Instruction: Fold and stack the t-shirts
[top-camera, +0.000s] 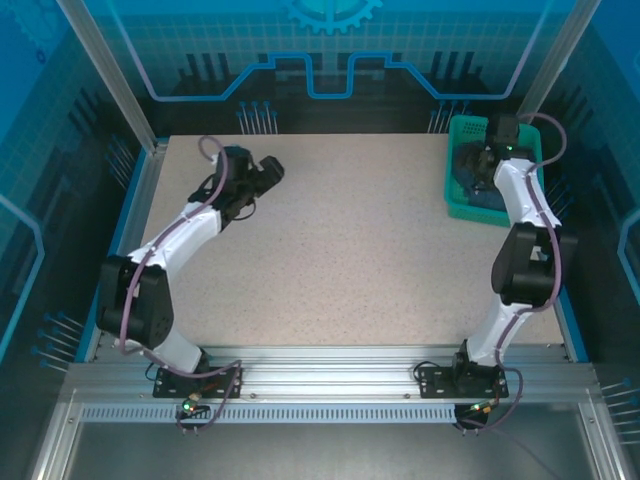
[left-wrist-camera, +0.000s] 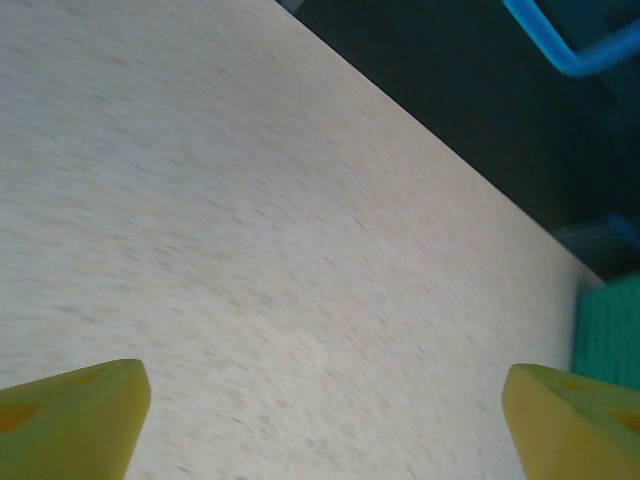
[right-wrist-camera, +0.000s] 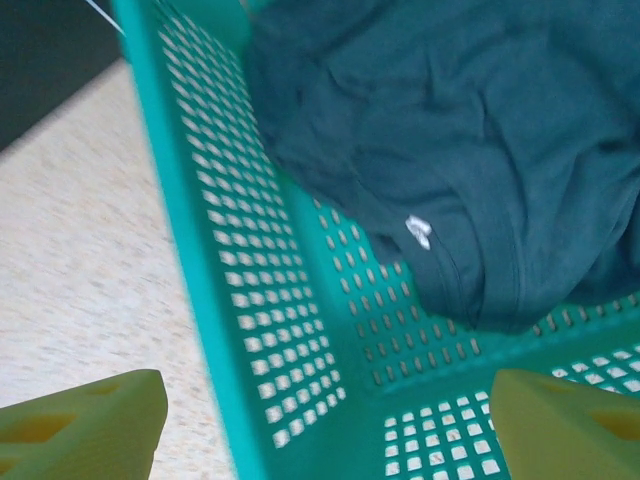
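**While the shirt lies bunched in the basket, take one clean pinch of cloth**

Because the dark t-shirt (right-wrist-camera: 450, 130) is crumpled inside the teal mesh basket (right-wrist-camera: 250, 280) at the far right corner of the table (left-wrist-camera: 250, 200), the step in hand looks like fetching it out to be laid flat. The right gripper (right-wrist-camera: 330, 425) hangs over the basket with its yellow fingers spread wide and nothing between them. In its wrist view the near finger sits outside the basket wall, over the tabletop, while the shirt lies further in, beyond both tips.

To do this well, the gripper should probably go forward until both fingers are inside the rim, or the wall may end up between them. A good place to pinch would be the neckline, marked by the small white tag (right-wrist-camera: 418, 230). The seam there is thicker, and the shirt should hang straight from it. Fabric this soft tends to slip from a shallow grip, so the fingers should sink into the folds before closing. Lifting straight up should keep the cloth off the mesh and the light basket from tipping or being dragged along.

The left gripper (left-wrist-camera: 325, 420) is also wide and empty, hovering over bare tabletop on the far left. It is well placed to catch the other shoulder once the shirt comes across. Whether more than one shirt lies in the basket I cannot tell.
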